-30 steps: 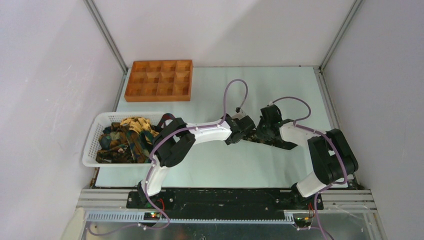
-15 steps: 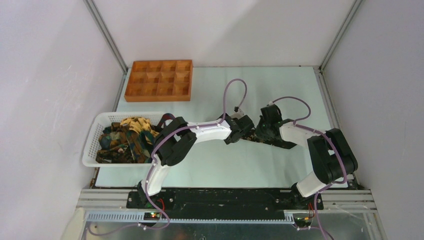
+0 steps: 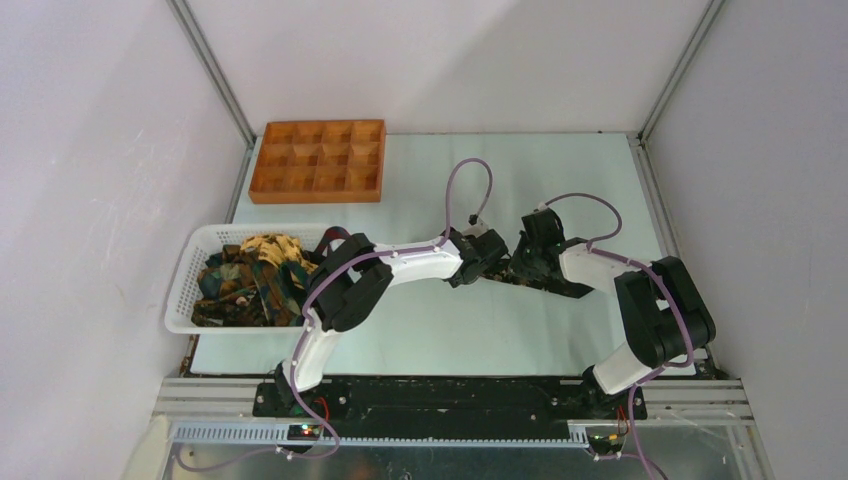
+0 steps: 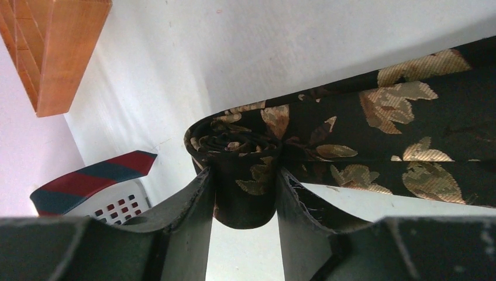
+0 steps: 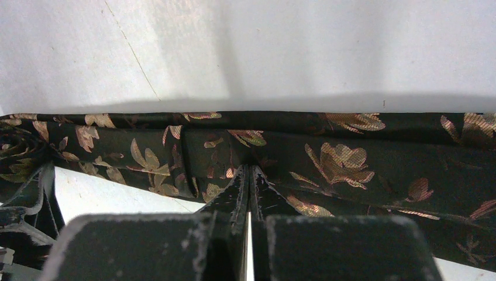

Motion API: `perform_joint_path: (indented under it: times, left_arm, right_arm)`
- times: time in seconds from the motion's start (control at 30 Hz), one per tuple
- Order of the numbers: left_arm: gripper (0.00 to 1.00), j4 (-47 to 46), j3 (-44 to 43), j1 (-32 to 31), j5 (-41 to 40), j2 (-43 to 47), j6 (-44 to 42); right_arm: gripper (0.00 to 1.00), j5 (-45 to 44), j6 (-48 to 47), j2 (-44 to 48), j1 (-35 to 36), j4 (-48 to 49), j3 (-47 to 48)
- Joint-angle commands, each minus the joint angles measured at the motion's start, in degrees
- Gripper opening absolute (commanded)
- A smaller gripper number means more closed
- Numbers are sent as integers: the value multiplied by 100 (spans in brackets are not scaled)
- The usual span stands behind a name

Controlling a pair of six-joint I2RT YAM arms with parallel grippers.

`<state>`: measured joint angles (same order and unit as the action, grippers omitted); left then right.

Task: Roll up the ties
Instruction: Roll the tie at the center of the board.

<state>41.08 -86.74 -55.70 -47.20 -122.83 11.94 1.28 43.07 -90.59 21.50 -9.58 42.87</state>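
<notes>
One dark tie with a gold leafy print [image 5: 351, 152] lies flat across the white table. Its left end is wound into a small roll [image 4: 237, 143]. My left gripper [image 4: 243, 190] is part open around that roll, one finger [image 4: 193, 205] on each side. My right gripper [image 5: 250, 175] is shut, its tips pressed down on the flat stretch of the tie a little to the right of the roll [image 5: 17, 152]. In the top view both grippers, left [image 3: 495, 263] and right [image 3: 523, 268], meet at mid-table over the tie [image 3: 572, 290]. More ties [image 3: 245, 280] are heaped in the basket.
A white mesh basket [image 3: 180, 300] stands at the left edge, and a red-and-blue striped tie [image 4: 93, 178] hangs over its rim. An orange compartment tray [image 3: 318, 160] sits at the back left. Grey walls close in three sides.
</notes>
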Motion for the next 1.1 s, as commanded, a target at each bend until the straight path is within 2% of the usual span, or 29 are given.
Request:
perform_joint_path:
  times: [0.0,0.37,0.9,1.07]
  left_arm:
    - [46,25,-194,56,505,-30,44]
    - [56,56,-391,59,875,-17,61]
    - [57,-68,-387,128,2076,216,307]
    - [57,-145,-271,215,2089,351,391]
  right_arm:
    - [0,-192,-96,-332,-5,-280,-130]
    - [0,-193,-106,-326,-5,-307,-130]
    - [0,-198,-115,-285,-1,-300,-130]
    - [0,-196,-122,-237,2,-319,-130]
